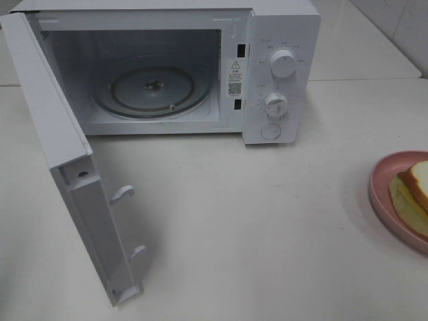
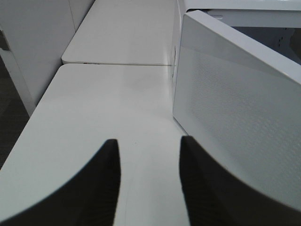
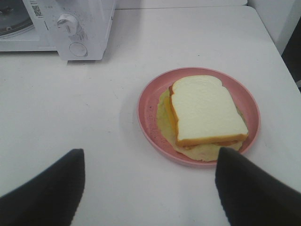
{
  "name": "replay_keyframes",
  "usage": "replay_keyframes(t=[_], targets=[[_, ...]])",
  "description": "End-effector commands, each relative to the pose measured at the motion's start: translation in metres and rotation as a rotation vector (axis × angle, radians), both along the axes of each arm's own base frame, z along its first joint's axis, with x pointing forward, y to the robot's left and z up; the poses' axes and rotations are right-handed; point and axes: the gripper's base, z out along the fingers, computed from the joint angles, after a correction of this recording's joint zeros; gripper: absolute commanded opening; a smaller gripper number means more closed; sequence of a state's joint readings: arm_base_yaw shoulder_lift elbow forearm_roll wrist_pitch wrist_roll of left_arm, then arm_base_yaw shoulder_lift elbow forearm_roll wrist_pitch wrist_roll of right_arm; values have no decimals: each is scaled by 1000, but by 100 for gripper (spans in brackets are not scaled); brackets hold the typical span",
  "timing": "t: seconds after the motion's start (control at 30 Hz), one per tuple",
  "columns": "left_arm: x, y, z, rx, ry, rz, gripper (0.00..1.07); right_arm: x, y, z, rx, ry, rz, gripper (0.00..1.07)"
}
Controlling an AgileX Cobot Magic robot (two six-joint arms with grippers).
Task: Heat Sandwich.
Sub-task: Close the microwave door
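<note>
The sandwich (image 3: pixel 207 112), white bread with tan crust over pale yellow-green filling, lies on a round pink plate (image 3: pixel 148 117) on the white table. In the exterior high view the sandwich (image 1: pixel 416 190) and plate (image 1: pixel 380 184) are cut off by the right edge. My right gripper (image 3: pixel 150 186) is open and empty, a little short of the plate. The white microwave (image 1: pixel 281 40) stands at the back with its door (image 1: pixel 67 174) swung wide open and its glass turntable (image 1: pixel 152 90) bare. My left gripper (image 2: pixel 149 181) is open and empty, beside the outer face of the door (image 2: pixel 235 108). Neither gripper shows in the exterior high view.
The microwave has two knobs (image 1: pixel 283 64) and a round button on its right panel. The open door juts toward the table's front left. A second table (image 2: pixel 122 33) adjoins behind. The table's left edge (image 2: pixel 33 117) drops off near my left gripper.
</note>
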State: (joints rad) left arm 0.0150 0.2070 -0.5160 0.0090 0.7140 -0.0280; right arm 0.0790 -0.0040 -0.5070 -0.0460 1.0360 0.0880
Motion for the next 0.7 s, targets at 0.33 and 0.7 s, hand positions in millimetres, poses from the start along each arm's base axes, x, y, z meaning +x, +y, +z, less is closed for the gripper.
replay_keyframes(t=[0.33,0.7], targets=[[70,1,-21,26,30,-8,0,-4,0,0,-2,-26,3,74],[105,0,-60,25,-84,-23,0,-4,0,0,-2,-26,3,74]])
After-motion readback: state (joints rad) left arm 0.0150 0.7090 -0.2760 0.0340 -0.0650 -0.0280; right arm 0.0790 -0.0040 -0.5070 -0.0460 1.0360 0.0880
